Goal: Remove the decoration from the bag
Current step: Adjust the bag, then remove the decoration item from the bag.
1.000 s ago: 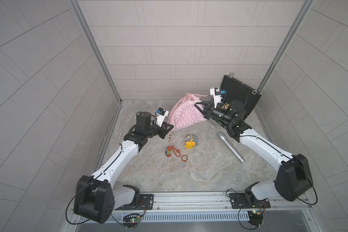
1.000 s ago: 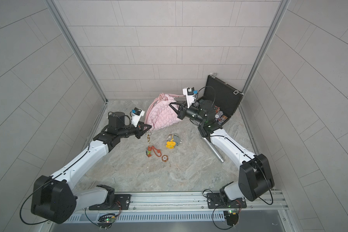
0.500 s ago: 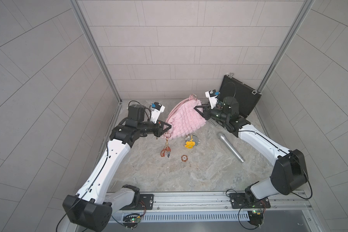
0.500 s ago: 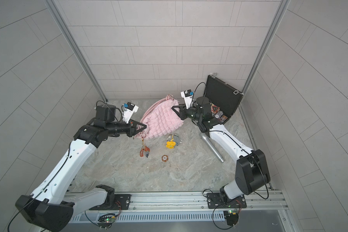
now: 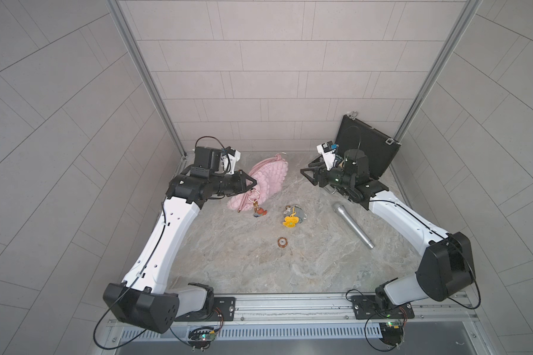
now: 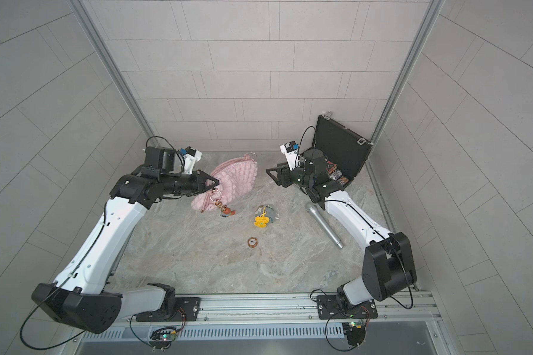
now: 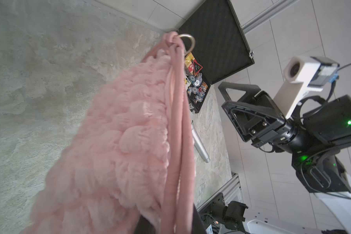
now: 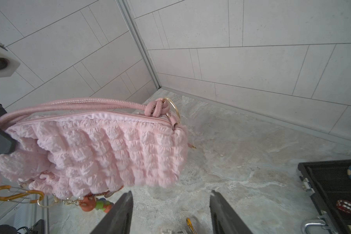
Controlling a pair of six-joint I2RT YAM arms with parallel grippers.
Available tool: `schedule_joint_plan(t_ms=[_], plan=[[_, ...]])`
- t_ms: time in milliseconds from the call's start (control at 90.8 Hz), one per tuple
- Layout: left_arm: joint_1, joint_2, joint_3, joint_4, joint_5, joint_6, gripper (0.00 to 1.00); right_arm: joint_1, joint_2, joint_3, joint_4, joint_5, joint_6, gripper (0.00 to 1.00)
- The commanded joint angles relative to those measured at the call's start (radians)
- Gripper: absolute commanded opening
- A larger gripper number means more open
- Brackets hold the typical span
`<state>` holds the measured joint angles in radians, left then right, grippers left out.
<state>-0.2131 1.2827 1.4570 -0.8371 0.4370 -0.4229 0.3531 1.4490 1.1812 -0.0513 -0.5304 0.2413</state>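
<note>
Mounted high above the front rail, looking down at the whole surface [image 5: 259, 270]; both top views nearly alike. Fixed on the left wrist, close behind the bag [image 7: 114, 141], facing the right hand [image 7: 234, 115]. Fixed on the right wrist, facing the bag [image 8: 101, 147] past the right hand [image 8: 170, 214].

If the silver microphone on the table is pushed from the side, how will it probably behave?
The microphone is a smooth cylinder lying flat, so it will probably roll. Its head is wider than its handle, so it may curve. It looks like metal, likely rigid and fairly heavy.
</note>
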Motion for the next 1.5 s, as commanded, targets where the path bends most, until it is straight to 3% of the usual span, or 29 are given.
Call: schedule_joint_plan(t_ms=[0, 154, 374, 771, 1123, 1310, 1486], plan=[[0.007, -0.01, 0.034, 0.05, 0.004, -0.13, 0.0, -0.005, -0.065, -0.035, -0.011, -0.032, -0.036, 0.63], [0.009, -0.002, 0.031, 0.071, 0.012, -0.152, 0.0, 0.03, -0.117, -0.109, 0.134, -0.123, -0.041, 0.62], [0.008, 0.001, 0.006, 0.151, 0.045, -0.197, 0.0, 0.19, -0.148, -0.223, 0.432, -0.155, -0.065, 0.6], [0.009, -0.004, -0.058, 0.357, 0.168, -0.262, 0.0, 0.348, -0.01, -0.181, 0.586, -0.241, -0.055, 0.55], [0.009, 0.034, 0.005, 0.368, 0.378, -0.115, 0.0, 0.337, 0.044, -0.124, 0.56, -0.278, -0.094, 0.55], [0.009, 0.063, 0.025, 0.345, 0.322, -0.14, 0.0, 0.34, 0.047, -0.103, 0.527, -0.286, -0.116, 0.52], [0.006, 0.053, 0.015, 0.35, 0.213, -0.195, 0.0, 0.356, 0.009, -0.127, 0.428, -0.069, -0.209, 0.5]])
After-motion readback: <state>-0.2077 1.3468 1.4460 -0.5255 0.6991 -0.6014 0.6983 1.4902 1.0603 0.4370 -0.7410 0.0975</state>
